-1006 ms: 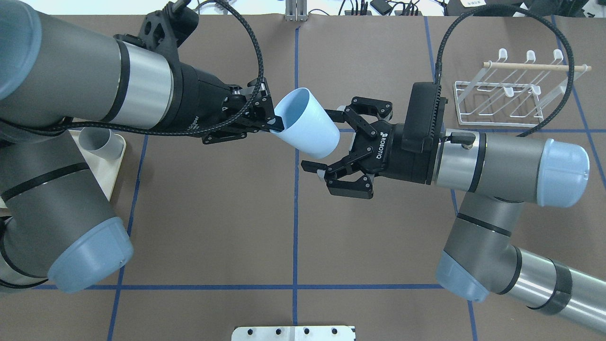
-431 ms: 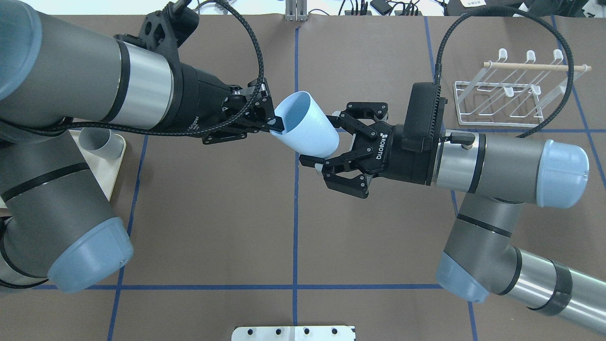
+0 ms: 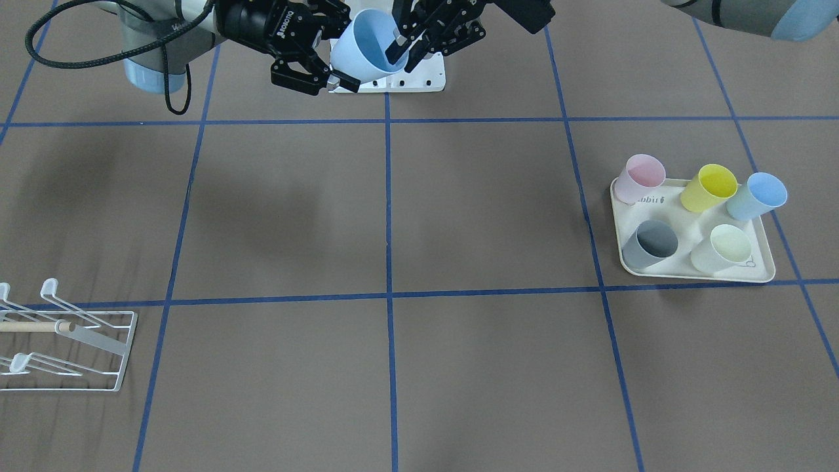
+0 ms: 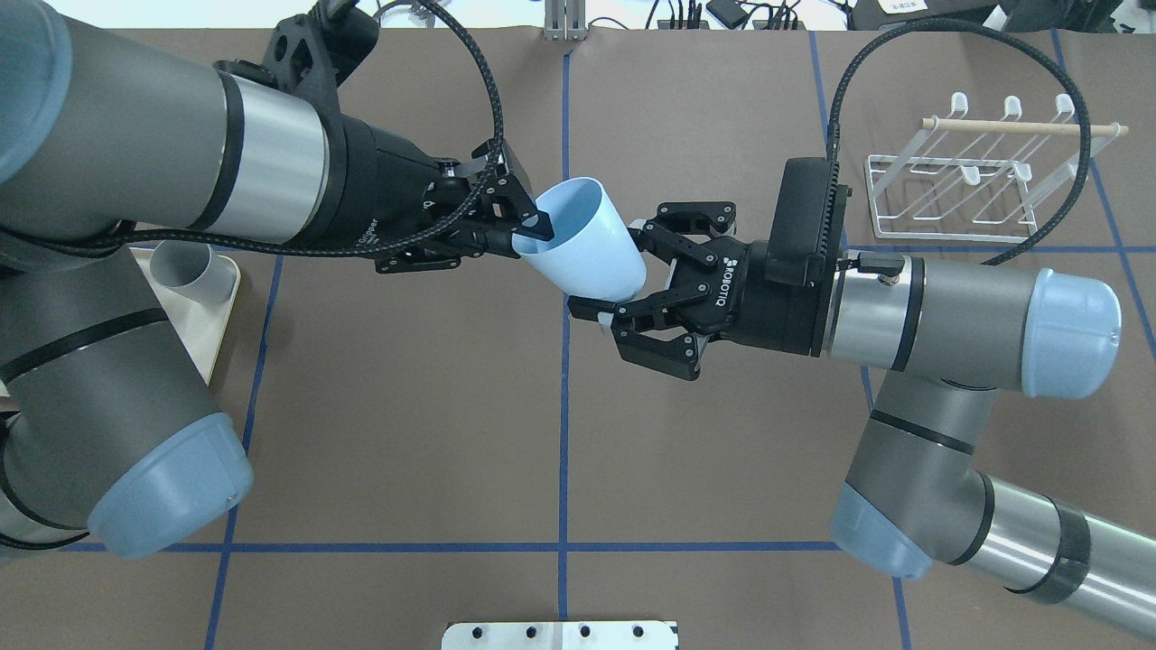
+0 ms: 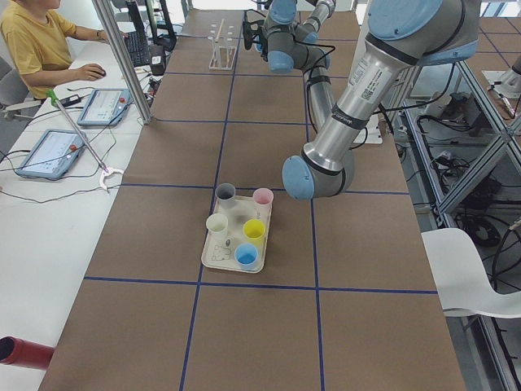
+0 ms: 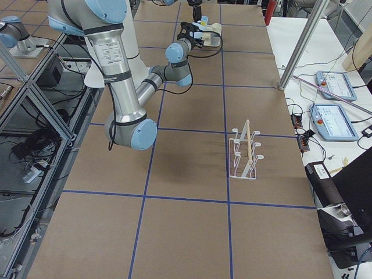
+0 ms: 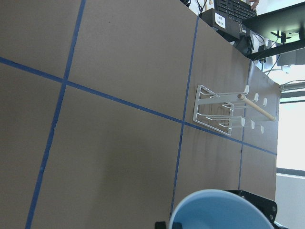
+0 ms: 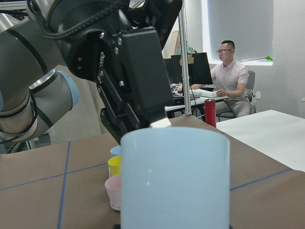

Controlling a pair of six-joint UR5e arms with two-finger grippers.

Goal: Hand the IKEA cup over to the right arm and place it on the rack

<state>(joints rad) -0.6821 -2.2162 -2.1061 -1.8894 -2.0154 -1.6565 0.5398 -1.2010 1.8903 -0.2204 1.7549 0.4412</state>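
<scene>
Cup tilted, mouth toward left pincer; base clamped in right pincer

I'm seeing open table stretching from the right gripper toward the rack at two o'clock; its own cable is arching across that rack in the overhead view; the left gripper is crowding the cup from nine o'clock.

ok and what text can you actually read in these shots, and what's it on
"ROBOTIQ": on the body of the right end effector.
"Gripper": on the body of the left end effector; only that word is clear.
"abbit": on the cream tray, its start hidden behind the pink cup.
The tablet screens are too small to read.
</scene>
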